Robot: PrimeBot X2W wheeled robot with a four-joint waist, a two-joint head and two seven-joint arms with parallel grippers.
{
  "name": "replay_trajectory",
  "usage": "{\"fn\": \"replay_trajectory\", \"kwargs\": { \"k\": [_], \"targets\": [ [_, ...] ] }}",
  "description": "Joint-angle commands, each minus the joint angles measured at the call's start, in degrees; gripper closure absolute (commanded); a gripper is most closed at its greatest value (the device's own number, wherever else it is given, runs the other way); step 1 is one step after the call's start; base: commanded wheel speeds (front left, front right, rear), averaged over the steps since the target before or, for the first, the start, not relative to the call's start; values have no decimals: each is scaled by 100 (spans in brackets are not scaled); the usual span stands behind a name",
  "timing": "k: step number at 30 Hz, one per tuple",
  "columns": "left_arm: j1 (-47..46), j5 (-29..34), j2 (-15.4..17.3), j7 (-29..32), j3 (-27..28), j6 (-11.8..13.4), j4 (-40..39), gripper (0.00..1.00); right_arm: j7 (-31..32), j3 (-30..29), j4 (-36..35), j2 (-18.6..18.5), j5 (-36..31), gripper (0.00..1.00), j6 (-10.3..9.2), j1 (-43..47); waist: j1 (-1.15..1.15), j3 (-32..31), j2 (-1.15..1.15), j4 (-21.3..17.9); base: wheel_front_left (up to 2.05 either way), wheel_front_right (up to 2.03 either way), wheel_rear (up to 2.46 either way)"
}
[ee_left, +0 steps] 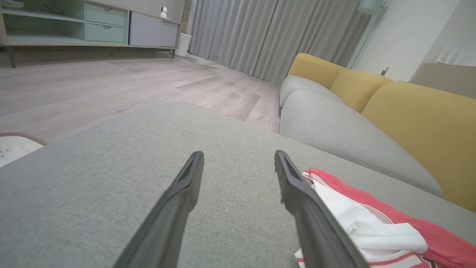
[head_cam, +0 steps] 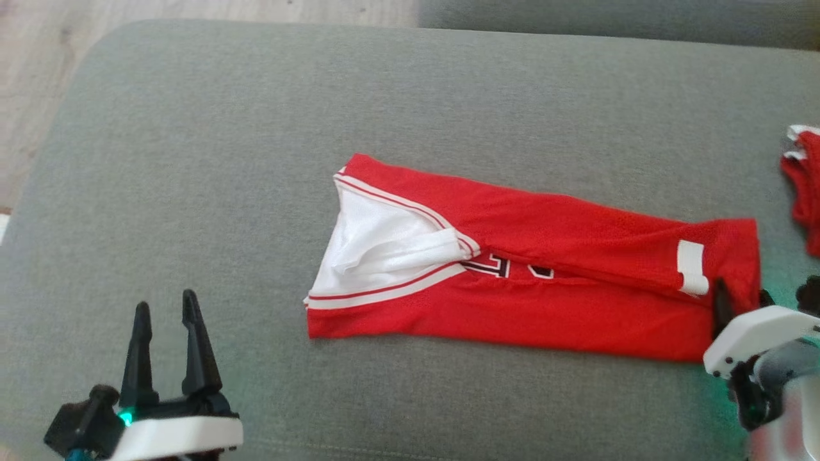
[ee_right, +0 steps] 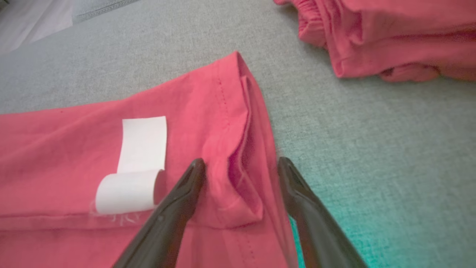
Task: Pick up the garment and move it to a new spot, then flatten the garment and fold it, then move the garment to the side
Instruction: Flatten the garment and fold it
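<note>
Closest to us, the left gripper (head_cam: 165, 301) sits at the lower left of the head view with its two dark fingers spread and nothing between them, over bare grey cushion (head_cam: 384, 96) and apart from the garment (head_cam: 544, 282). That garment, a red jersey folded lengthwise into a long strip, lies across the middle of the cushion. Its white-lined, striped neck end points toward our left, and black lettering (head_cam: 506, 267) peeks out at the fold. A white label (head_cam: 690, 259) sits near its right end, where the right gripper (head_cam: 742, 296) meets the hem. From the head we cannot judge that grip. The right wrist view settles it: the right gripper (ee_right: 241, 162) has its fingers apart, straddling a puckered fold of the hem without pinching it. The label (ee_right: 143, 145) lies just beside one finger, its lower end curled. That view also brings close a red pile (ee_right: 390, 37) lying apart from the garment, which the head view catches as a scrap at its right edge (head_cam: 804, 186). The left wrist view adds the room: the left gripper (ee_left: 238, 154) is open above the cushion, with the garment's white neck (ee_left: 357, 219) just beside one finger. Beyond are a wooden floor (ee_left: 111, 82), a sofa (ee_left: 409, 123) with a yellow back, grey curtains (ee_left: 267, 33) and a low cabinet (ee_left: 93, 22).
</note>
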Motion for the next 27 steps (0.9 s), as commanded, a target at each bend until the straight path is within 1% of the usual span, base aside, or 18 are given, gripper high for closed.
{"fn": "replay_trajectory", "kwargs": {
  "k": [1,4,5,6,7,8,9,13,18,19,22,27],
  "targets": [
    [-72,53,8,-54,247,-33,-137,0,-24,74,-40,-40,-102,0,41,-73,0,-37,0,66,0,0,0],
    [-22,80,-12,-54,272,-49,-127,0,-5,130,162,-40,-76,0,41,-23,0,-84,0,69,0,0,0],
    [-5,89,-17,-54,276,-50,-125,0,2,183,215,-40,-65,8,41,-8,0,-100,0,48,0,0,0],
    [5,98,-22,-54,279,-49,-126,0,9,243,261,-39,-47,39,41,2,0,-113,0,21,0,0,0],
    [15,106,-23,-54,280,-53,-128,0,8,296,299,-39,-32,60,41,1,0,-123,0,-16,0,0,0],
    [21,113,-23,-54,275,-59,-127,0,-1,336,330,-39,-17,75,41,-10,0,-131,0,-54,0,0,0],
    [22,121,-22,-54,271,-65,-132,0,-28,343,350,-39,-18,100,41,-29,0,-133,0,-104,0,0,0],
    [3,154,-15,-54,243,-75,-157,0,-167,443,310,-39,-27,100,41,-194,0,-142,0,-348,0,0,0],
    [-12,176,3,-17,187,-78,-209,0,-176,513,-118,-39,-24,100,41,-310,0,-185,0,-707,0,0,0],
    [-12,176,3,-17,187,-78,-209,0,-176,513,-118,-39,-24,100,41,-310,0,-185,0,-707,0,0,0],
    [-33,180,-4,14,134,-76,-254,0,-17,440,-639,-60,17,100,41,-249,0,-205,0,-902,0,0,0],
    [-86,179,-3,36,92,-65,-298,0,441,219,-1497,-248,136,100,41,-59,0,-178,0,-1130,0,0,0]
  ]
}}
